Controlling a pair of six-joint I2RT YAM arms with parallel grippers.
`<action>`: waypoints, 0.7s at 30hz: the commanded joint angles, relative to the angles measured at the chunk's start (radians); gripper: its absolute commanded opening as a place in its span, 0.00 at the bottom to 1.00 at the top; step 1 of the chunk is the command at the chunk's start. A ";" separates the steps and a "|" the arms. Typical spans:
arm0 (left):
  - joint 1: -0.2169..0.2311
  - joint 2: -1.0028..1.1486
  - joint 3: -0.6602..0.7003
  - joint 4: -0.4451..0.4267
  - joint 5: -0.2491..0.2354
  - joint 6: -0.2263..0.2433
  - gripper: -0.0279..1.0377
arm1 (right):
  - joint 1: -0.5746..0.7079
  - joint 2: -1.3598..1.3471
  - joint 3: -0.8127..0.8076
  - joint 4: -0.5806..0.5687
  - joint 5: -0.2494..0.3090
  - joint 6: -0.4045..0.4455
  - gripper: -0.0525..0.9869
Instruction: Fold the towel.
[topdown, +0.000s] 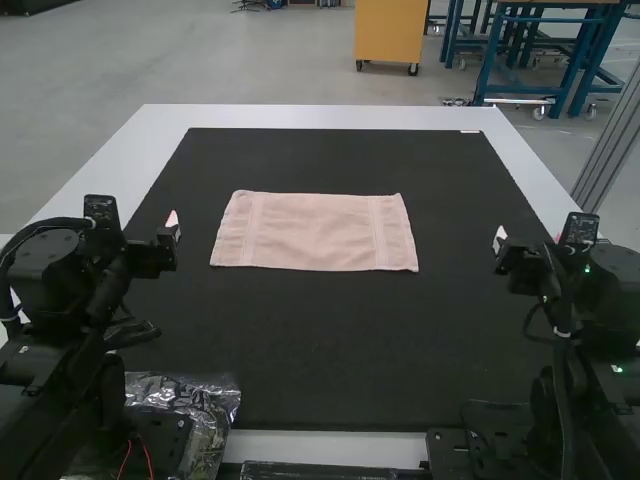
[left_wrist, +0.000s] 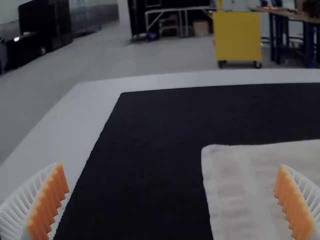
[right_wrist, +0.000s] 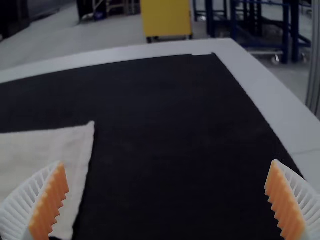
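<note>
Sitting flat, the pale pink rectangular cloth towel (topdown: 315, 232) runs lengthwise left-to-right, inward from both open jaws. The white-ribbed, orange-padded left gripper (left_wrist: 171, 167) is nearer than its matching right gripper (right_wrist: 168, 163), so I'd start there tbh. Black rectangular mat (topdown: 330, 340) all around it, white table (topdown: 320, 116) beyond, decent folding room imo.

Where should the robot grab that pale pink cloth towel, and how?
The rectangular towel lies flat on the black mat, so I'd pinch its near corners from above: the left gripper at the left one, the right gripper at the right, each coming from its own outer side.
</note>
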 joint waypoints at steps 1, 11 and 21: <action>0.001 -0.002 -0.005 0.017 -0.009 0.037 0.94 | -0.009 -0.006 -0.006 0.042 0.019 0.015 0.92; 0.003 -0.002 -0.005 0.344 -0.126 0.279 0.92 | -0.006 -0.006 -0.005 0.433 0.189 -0.226 0.93; -0.002 -0.002 0.004 0.381 -0.121 0.350 0.92 | -0.003 -0.006 -0.002 0.421 0.057 -0.482 0.92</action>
